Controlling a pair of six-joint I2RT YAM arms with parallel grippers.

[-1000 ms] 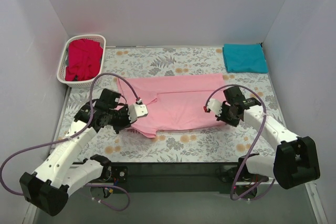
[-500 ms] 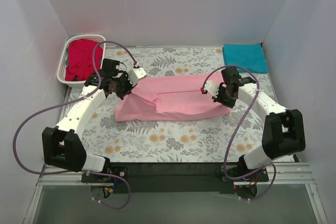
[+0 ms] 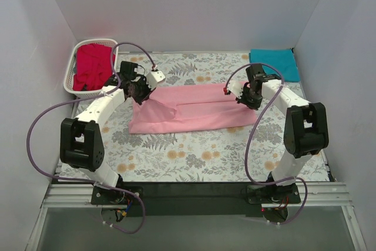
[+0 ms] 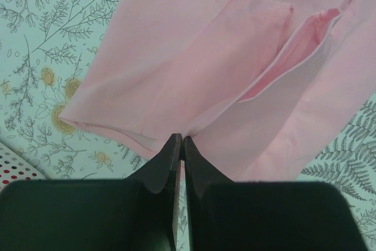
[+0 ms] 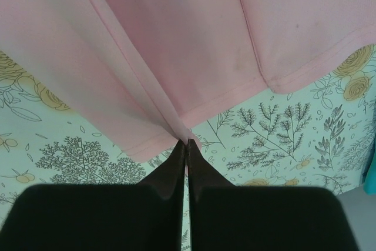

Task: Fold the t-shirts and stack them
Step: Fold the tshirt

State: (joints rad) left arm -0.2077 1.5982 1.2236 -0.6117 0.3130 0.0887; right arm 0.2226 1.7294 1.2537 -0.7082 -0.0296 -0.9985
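- L gripper (image 4: 181,140): fingers pressed together, pinching pink t-shirt (image 3: 194,113) at its far-left edge
- R gripper (image 5: 187,143): same, pinching far-right edge
- pink t-shirt lies doubled, a long band mid table (image 3: 194,160); teal t-shirt (image 3: 273,64) folded, far-right corner; red t-shirt (image 3: 93,66) in basket (image 3: 69,82), far left

pink t-shirt (image 3: 200,113): soft matt cloth | basket (image 3: 70,76): white lattice plastic | table cover (image 3: 194,157): matt floral print

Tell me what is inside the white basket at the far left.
A crumpled red t-shirt fills most of the white basket. The cloth covers the basket's bottom, so anything under it cannot be seen.
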